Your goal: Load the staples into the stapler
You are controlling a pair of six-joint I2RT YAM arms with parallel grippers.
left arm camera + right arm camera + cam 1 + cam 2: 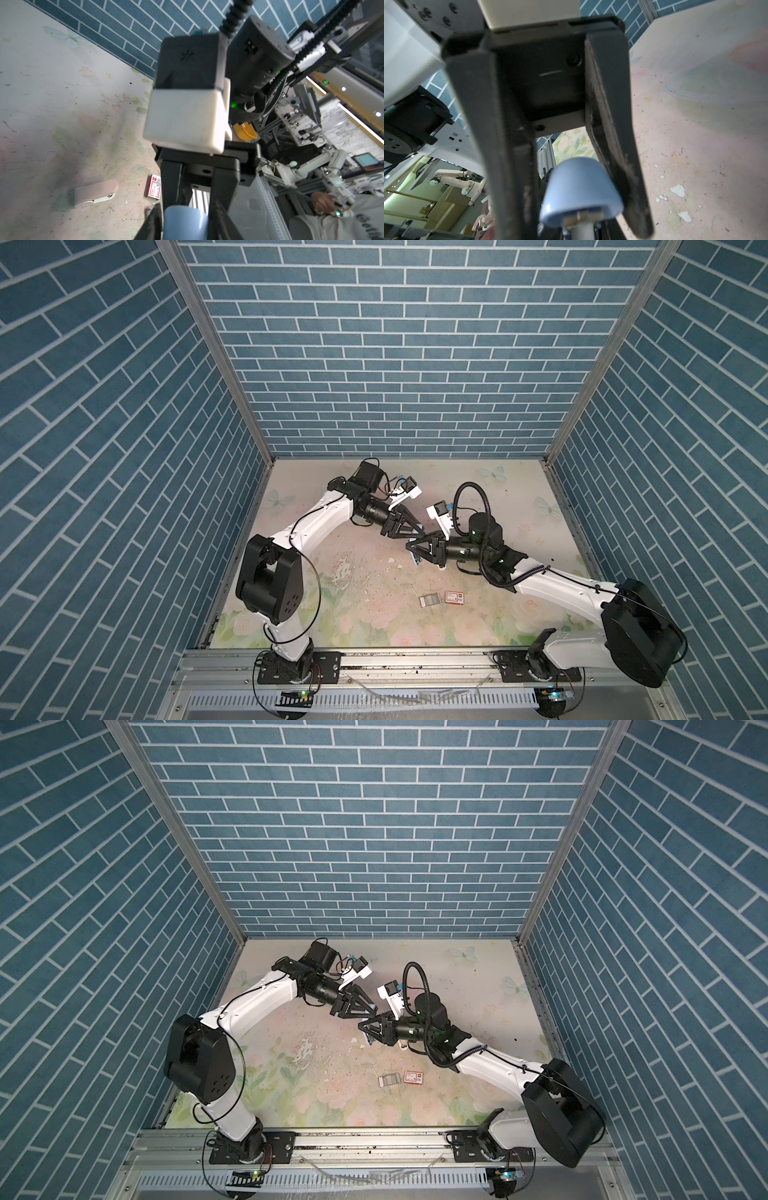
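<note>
Evidently the loading has barely begun. On the floral table (519, 506), toward the front, the staples (432, 599) seem to lie as silvery strips in their grey tray (422, 603). The red-and-white box (455, 596) sits just beside the tray on its right, and neither gripper is near them. A beige stapler (95, 193) lies flat on the table near that box, with nothing touching it. The blue stapler (581, 187) is up off the table between the two grippers, well apart from the tray. I cannot tell whether its magazine is open; a bit of metal shows at its end in the right wrist view, no more. So the lift looks done, while opening the stapler, fetching a strip, sliding it in and closing up all appear to be left.

The left arm (316, 522) rises from its base at the front left, elbow high, forearm slanting toward the centre. The left gripper (415, 534) points rightward and a little down. Its jaws stand apart: in the right wrist view its fingers (483, 114) flank the blue stapler with a clear gap on one side. The right gripper (412, 552) meets it almost tip to tip, pointing leftward. Its jaws look closed on the blue stapler, whose blue edge hangs just below its tips in both top views. I judge that this gripper alone carries the stapler. The right arm (552, 589) stretches from the front right, forearm nearly level, with a black cable loop (473, 489) arching over its wrist.
</note>
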